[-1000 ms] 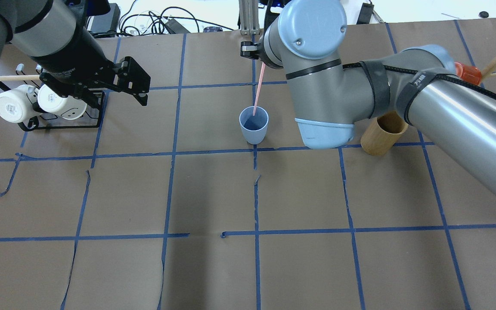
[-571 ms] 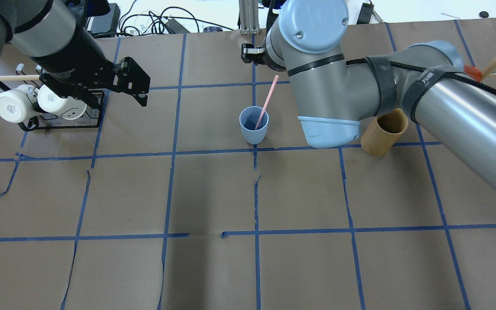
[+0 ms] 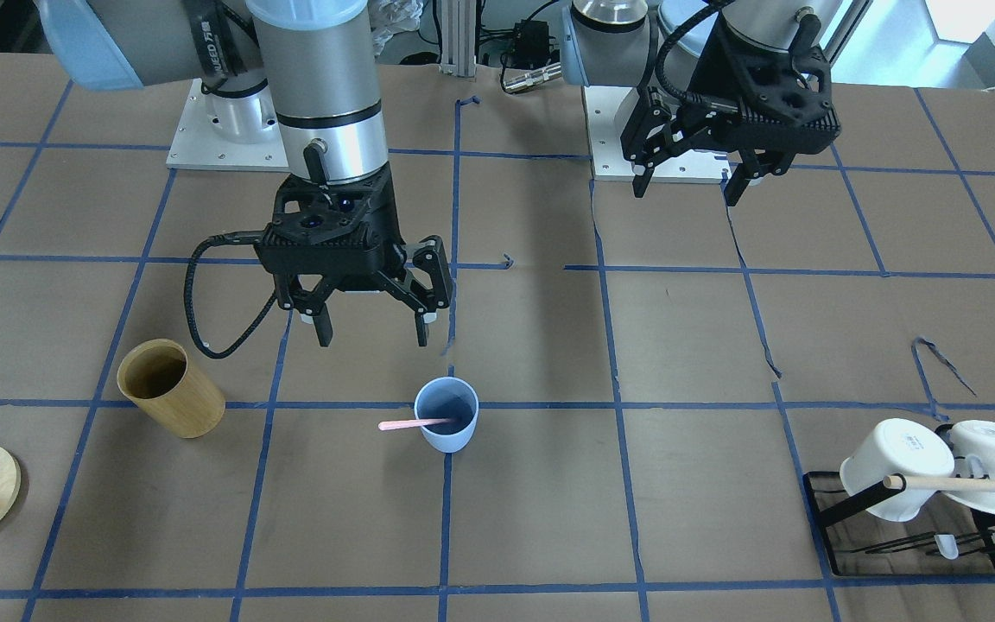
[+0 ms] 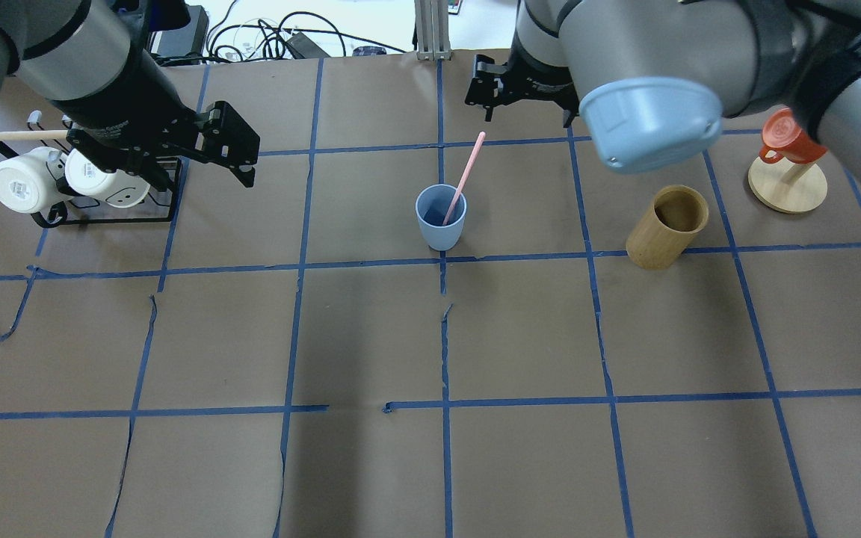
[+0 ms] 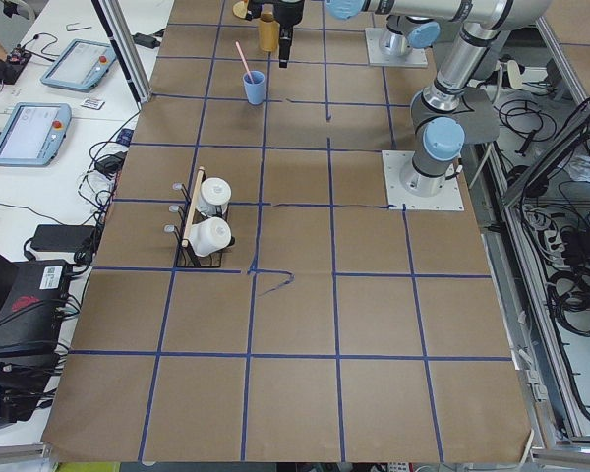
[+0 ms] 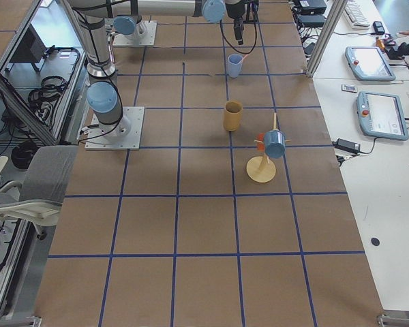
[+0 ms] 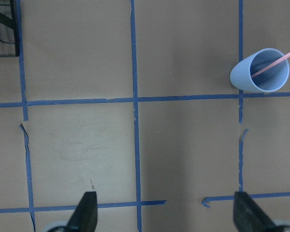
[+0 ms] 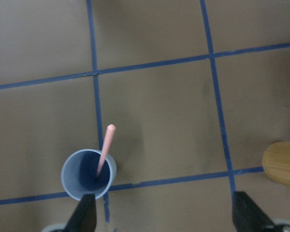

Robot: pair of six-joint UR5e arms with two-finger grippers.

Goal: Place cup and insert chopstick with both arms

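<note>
Gaping right end effector [image 3: 371, 335] clear frontally, seemingly half-hidden overhead

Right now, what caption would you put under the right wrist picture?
A pink chopstick leans inside the blue cup, with a wooden holder nearby.

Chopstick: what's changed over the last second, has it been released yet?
The right gripper let go of the chopstick, which tipped to lean on the rim of the cup, lower end inside. That gripper, now open, then drew off to the robot's right. Cup and left gripper, open, stayed put.
</note>
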